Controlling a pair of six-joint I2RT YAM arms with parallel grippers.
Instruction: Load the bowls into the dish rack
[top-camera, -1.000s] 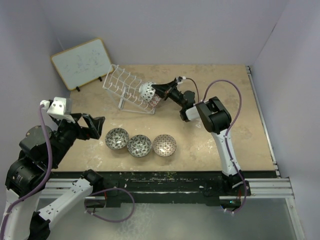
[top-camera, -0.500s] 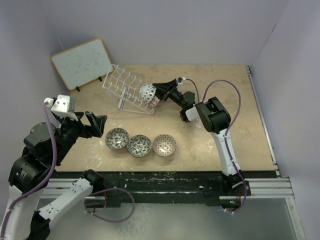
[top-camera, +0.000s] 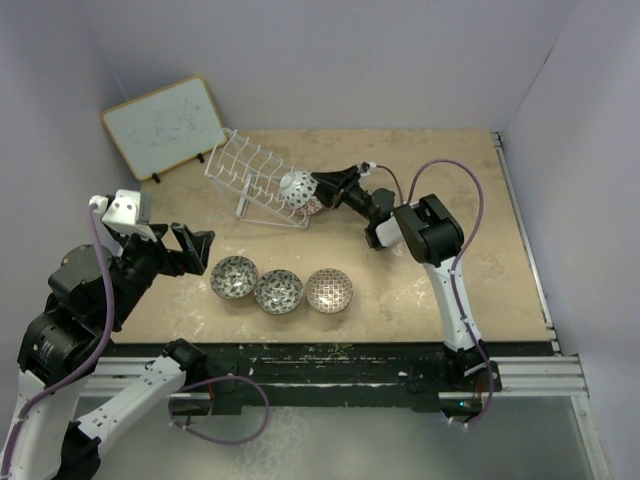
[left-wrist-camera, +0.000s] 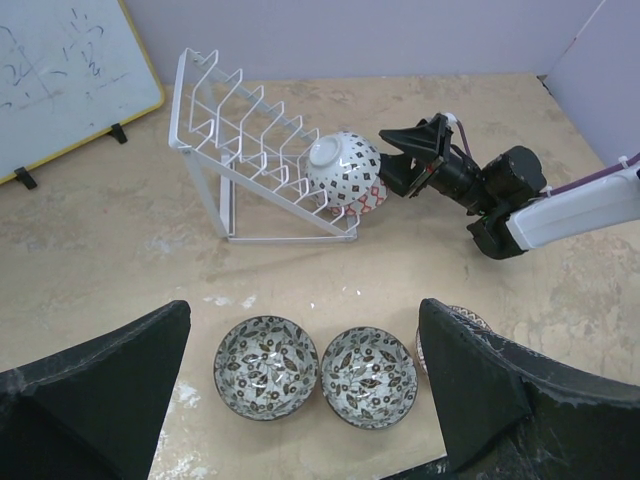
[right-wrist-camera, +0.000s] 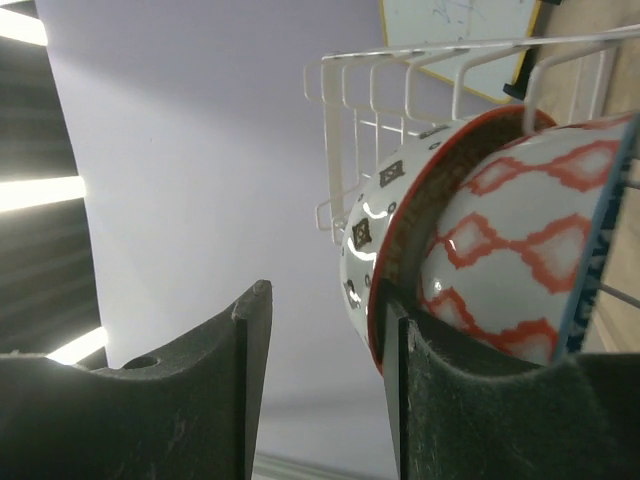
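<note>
Beige tabletop (top-camera: 450, 200); patterned bowl (left-wrist-camera: 345, 170) leaning in dish rack (top-camera: 245, 165); left gripper (top-camera: 205, 252), right gripper (left-wrist-camera: 392, 160) parted.

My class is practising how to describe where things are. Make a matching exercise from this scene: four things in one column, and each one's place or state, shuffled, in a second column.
Column A
1. whiteboard
2. pale patterned bowl
3. beige-brown bowl
4. left gripper

Column B
a. right end of the row on the table
b. open, hovering left of that row
c. propped at the far left corner
d. on edge in the dish rack

Pairs: 1-c, 2-d, 3-a, 4-b
</note>
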